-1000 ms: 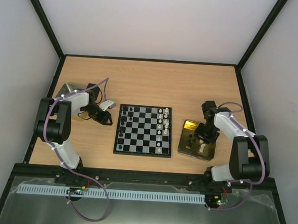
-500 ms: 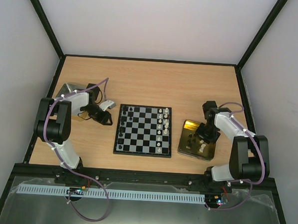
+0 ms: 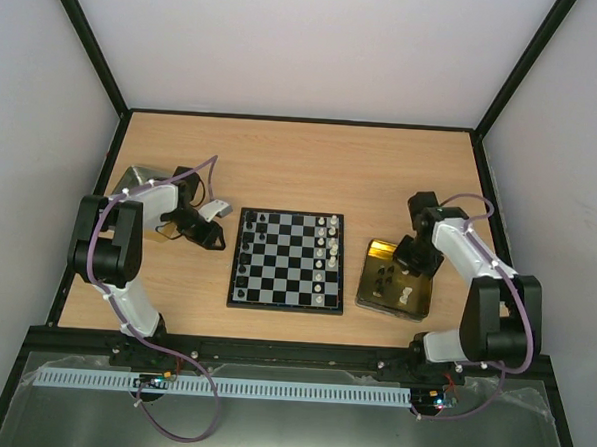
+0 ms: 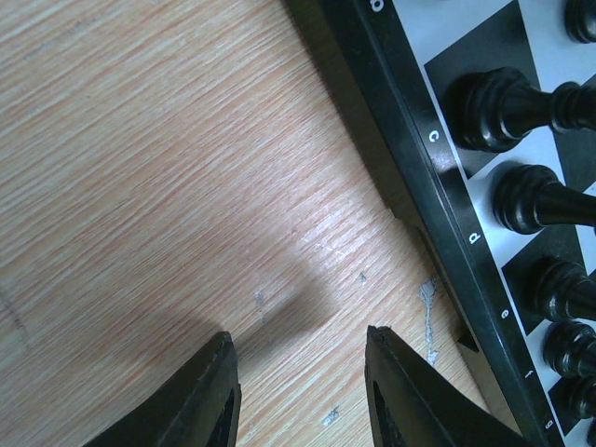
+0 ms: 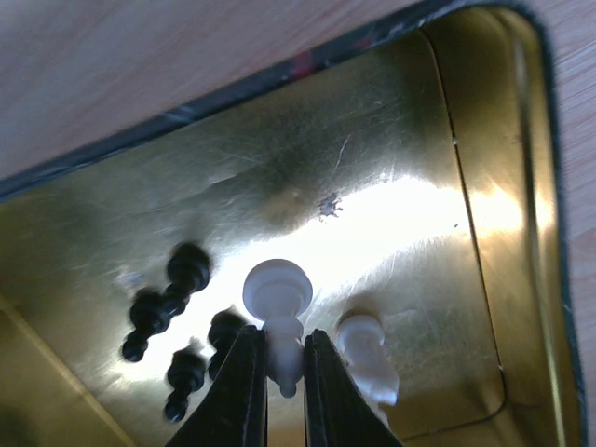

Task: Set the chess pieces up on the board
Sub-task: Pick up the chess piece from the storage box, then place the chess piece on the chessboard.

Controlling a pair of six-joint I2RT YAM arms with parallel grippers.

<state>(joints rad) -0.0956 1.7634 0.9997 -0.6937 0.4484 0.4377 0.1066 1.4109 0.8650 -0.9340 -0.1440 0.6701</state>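
6 board (image 4: 438,177) letters, c d e among them, right tool (image 5: 281,349) gripping white piece (image 5: 277,291)

Left tool (image 4: 300,343) parted; right tool (image 5: 284,358) pinching white bishop (image 5: 277,291)

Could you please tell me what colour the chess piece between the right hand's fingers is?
The chess piece is cream-white, clearest in the right wrist view.
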